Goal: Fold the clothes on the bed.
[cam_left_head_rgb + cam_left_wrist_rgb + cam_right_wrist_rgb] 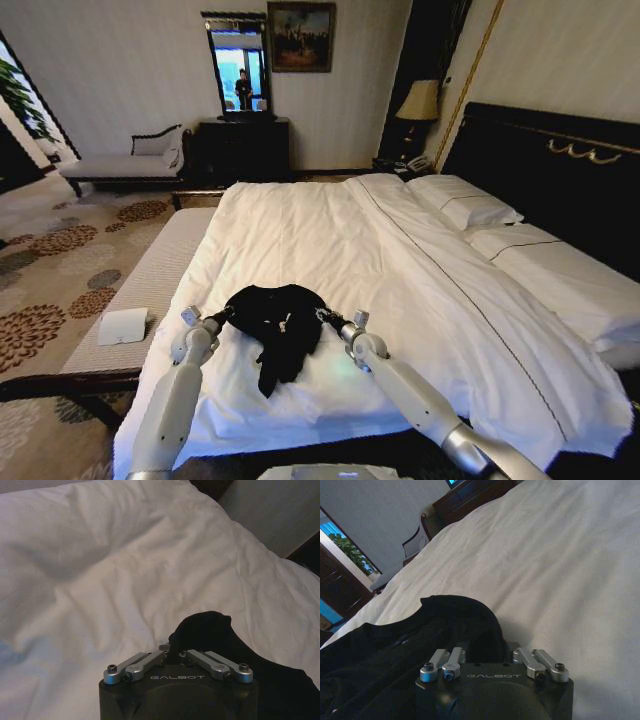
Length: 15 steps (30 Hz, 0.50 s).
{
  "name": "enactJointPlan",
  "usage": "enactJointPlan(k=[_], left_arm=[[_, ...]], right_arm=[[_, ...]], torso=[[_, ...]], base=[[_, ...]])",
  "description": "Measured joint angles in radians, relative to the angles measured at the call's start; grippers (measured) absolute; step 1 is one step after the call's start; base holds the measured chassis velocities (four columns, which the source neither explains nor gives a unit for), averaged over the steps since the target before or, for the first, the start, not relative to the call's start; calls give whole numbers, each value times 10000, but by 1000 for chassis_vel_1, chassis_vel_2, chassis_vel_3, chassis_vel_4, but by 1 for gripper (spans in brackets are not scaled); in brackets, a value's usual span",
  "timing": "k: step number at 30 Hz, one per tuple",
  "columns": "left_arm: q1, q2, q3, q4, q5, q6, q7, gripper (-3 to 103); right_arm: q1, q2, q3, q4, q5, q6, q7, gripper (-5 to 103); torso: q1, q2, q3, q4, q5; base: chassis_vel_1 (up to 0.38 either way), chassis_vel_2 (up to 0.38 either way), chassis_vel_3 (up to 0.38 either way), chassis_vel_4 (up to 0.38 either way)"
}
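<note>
Left gripper [222, 316]: pinching shirt [277, 325] edge, lower centre.
Right gripper [327, 318]: apparently pinching the opposite edge, to spread it on bed [330, 230].

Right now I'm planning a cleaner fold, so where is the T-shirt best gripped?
Probably at its two outer edges, one from each side: the T-shirt lies bunched on the bed, fabric trailing toward the robot. The left end effector and right end effector already pinch those edges.
</note>
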Motion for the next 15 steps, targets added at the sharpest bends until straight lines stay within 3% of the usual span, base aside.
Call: enactJointPlan(k=[1, 5, 7, 10, 15], left_arm=[[0, 0, 0, 0, 0, 0, 0, 1], [-29, 16, 0, 0, 0, 0, -1, 1], [-33, 16, 2, 0, 0, 1, 0, 1], [-28, 21, 6, -83, -7, 1, -6, 1], [76, 168, 2, -462, -143, 22, -81, 1]], right_arm=[[0, 0, 0, 0, 0, 0, 0, 39], [-104, -44, 107, 86, -60, 82, 25, 18], [-137, -61, 130, 120, -97, 114, 36, 18], [-221, -95, 199, 251, -218, 203, 53, 3], [-424, -277, 448, 726, -421, 415, 62, 0]], torso=[[0, 0, 0, 0, 0], [0, 1, -1, 0, 0], [0, 0, -1, 0, 0], [0, 1, -1, 0, 0], [0, 0, 0, 0, 0]], base=[[0, 0, 0, 0], [0, 0, 0, 0], [0, 0, 0, 0], [0, 0, 0, 0], [0, 0, 0, 0]])
